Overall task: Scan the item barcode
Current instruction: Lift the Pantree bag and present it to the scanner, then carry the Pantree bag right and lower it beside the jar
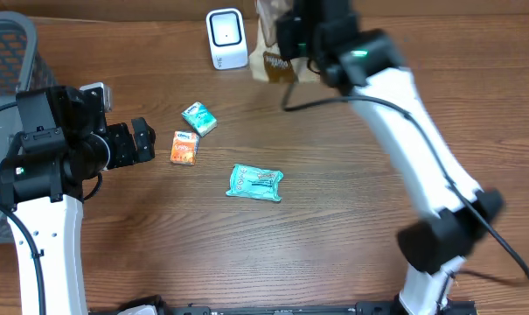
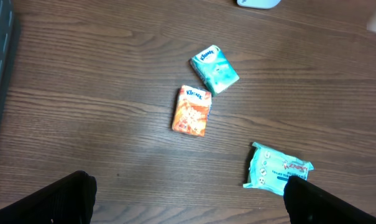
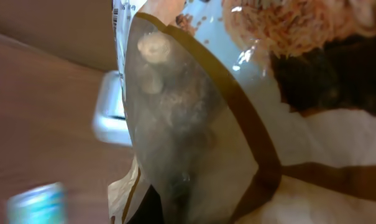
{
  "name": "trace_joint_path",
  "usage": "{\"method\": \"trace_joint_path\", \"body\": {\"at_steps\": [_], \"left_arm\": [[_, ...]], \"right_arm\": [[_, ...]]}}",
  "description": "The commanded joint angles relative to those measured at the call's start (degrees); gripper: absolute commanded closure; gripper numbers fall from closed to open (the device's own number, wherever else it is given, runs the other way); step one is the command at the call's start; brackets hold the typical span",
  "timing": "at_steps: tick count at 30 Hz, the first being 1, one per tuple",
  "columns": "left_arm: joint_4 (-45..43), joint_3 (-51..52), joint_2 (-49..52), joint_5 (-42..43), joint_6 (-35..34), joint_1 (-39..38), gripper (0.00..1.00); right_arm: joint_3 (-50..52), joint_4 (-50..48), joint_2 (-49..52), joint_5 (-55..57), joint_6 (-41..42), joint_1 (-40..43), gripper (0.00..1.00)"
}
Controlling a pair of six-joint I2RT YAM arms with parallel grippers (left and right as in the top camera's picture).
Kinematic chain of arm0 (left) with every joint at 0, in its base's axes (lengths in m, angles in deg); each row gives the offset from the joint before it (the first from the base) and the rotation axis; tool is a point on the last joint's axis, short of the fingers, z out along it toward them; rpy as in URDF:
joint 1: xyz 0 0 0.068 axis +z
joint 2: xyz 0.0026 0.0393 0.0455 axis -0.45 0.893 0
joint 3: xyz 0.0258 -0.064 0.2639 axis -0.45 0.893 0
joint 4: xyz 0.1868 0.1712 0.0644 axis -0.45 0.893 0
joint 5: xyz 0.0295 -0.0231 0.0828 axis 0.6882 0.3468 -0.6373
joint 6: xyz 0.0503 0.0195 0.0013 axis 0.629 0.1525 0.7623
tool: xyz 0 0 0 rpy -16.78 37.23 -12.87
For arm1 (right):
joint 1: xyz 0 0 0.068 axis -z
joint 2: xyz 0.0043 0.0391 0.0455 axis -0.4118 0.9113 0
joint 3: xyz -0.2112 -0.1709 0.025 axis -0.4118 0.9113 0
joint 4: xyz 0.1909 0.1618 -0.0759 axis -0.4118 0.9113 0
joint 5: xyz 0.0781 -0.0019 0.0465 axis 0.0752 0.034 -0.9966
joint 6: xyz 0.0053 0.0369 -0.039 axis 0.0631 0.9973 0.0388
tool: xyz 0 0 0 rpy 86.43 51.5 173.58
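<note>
A crinkly teal wipes pack [image 1: 255, 183] lies nearest on the wood-grain table [image 1: 334, 227], then a boxy orange packet [image 1: 184, 148] and a teal packet [image 1: 198, 118], just off the wide-open left gripper [image 1: 147, 141]. Farthest, the outstretched right gripper [image 1: 288, 38] clamps a glossy brown bag [image 1: 267, 52], seemingly just beside the rounded white scanner [image 1: 226, 38].

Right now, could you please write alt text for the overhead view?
The right gripper holds a brown snack bag beside the white scanner at the far edge of the table. The open left gripper faces an orange packet, a teal packet and a wipes pack.
</note>
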Motion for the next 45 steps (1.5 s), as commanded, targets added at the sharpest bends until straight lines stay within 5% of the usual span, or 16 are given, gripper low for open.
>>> {"method": "trace_joint_path", "body": {"at_steps": [1,6,15,27,45], "left_arm": [[-0.1,-0.7,0.0,-0.3,0.5,0.3,0.01],[-0.1,-0.7,0.0,-0.3,0.5,0.3,0.00],[-0.1,-0.7,0.0,-0.3,0.5,0.3,0.01],[-0.1,-0.7,0.0,-0.3,0.5,0.3,0.00],[-0.1,-0.7,0.0,-0.3,0.5,0.3,0.01]], "right_arm": [[-0.4,-5.3,6.4,22.4,-12.5,-2.2,0.96],[-0.4,-19.4,14.0,29.9,-26.4,-3.5,0.96],[-0.4,-36.4,20.6,25.8,-45.8,-4.4,0.96],[-0.4,-42.1,25.4,20.5,-64.8,-5.5,0.96],[-0.2,-45.4,26.1,20.5,-65.1,-6.1,0.96]]}}
